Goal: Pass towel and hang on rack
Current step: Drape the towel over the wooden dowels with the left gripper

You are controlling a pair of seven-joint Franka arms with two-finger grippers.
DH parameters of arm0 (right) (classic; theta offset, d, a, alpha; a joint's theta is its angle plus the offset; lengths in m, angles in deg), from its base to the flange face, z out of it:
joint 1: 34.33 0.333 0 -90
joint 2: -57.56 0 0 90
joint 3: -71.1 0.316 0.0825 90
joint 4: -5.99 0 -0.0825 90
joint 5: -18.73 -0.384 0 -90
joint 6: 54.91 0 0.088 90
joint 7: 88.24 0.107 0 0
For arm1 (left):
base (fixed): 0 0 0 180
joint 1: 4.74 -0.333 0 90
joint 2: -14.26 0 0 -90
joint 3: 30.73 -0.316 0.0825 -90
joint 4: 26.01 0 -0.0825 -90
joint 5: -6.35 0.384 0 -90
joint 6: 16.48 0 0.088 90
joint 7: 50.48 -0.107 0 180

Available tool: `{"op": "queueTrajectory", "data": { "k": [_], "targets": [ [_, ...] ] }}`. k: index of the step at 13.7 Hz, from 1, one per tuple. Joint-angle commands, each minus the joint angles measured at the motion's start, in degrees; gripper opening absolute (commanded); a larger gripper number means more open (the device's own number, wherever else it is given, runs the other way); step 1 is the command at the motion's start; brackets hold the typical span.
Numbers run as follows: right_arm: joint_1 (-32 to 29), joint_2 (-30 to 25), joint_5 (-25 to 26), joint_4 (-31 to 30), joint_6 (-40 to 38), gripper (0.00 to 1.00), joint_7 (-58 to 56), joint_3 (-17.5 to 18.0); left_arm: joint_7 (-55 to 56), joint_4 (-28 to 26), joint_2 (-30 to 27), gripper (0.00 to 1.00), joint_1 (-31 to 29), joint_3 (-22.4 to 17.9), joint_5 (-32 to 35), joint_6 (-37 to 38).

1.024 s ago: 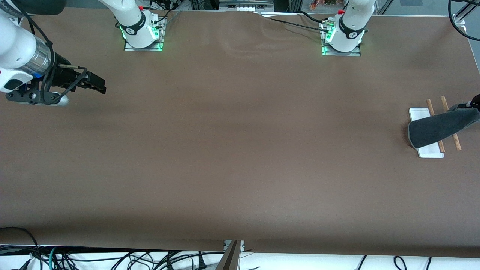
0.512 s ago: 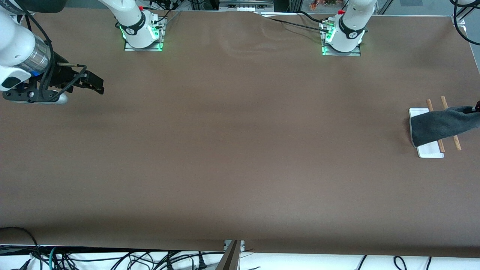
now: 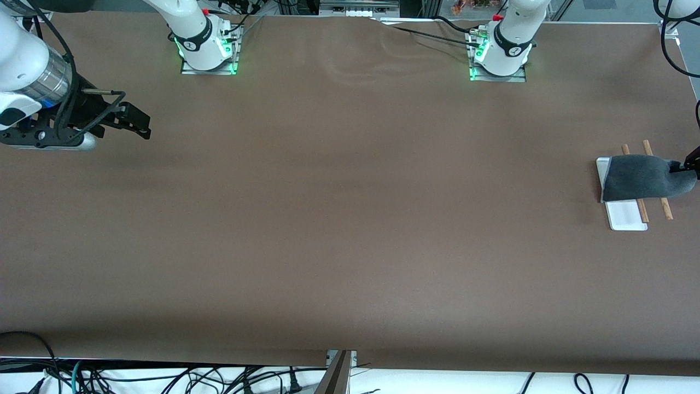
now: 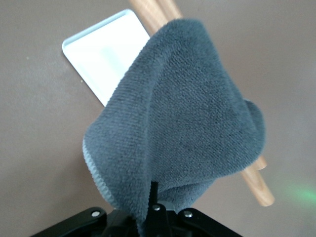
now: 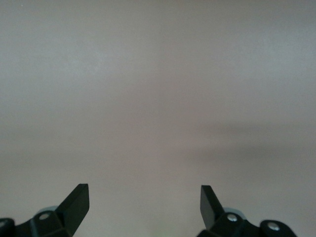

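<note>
The left gripper (image 4: pixel 153 217) — jaws pinched on one corner of the towel (image 3: pixel 642 178) — holds the cloth draped over the rack (image 3: pixel 626 216) at the left arm's end of the desk (image 3: pixel 350 219). The right gripper (image 5: pixel 143 202) waits with jaws wide. If you release now, the towel should settle onto the rods (image 4: pixel 256 182) — it lies across both of them.

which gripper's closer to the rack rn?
Left. The left gripper is over the rack, shut on the towel draped across it. The right gripper waits open, over bare table at the right arm's end.
</note>
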Motion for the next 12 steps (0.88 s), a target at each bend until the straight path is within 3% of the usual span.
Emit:
{"op": "queueTrajectory", "data": {
  "k": [1,2,8,12],
  "targets": [
    [-0.7,0.7,1.1,2.4,-0.3,0.99,-0.9,0.5,-1.4,1.7,1.0,0.38,-0.3,0.4,1.0,-0.1],
    [-0.7,0.8,1.8,2.4,-0.3,0.99,-1.2,0.5,-1.3,1.7,1.0,0.99,-0.4,0.5,0.6,-0.1],
    [-1.1,1.7,2.7,2.5,-3.3,0.99,-5.7,0.2,-0.9,2.3,-0.4,1.0,0.0,0.6,0.9,0.4],
    [-1.0,1.7,2.8,3.0,-3.5,0.99,-6.2,0.3,-0.3,2.2,-6.1,1.0,2.7,1.0,3.2,1.1]
  ]
}}
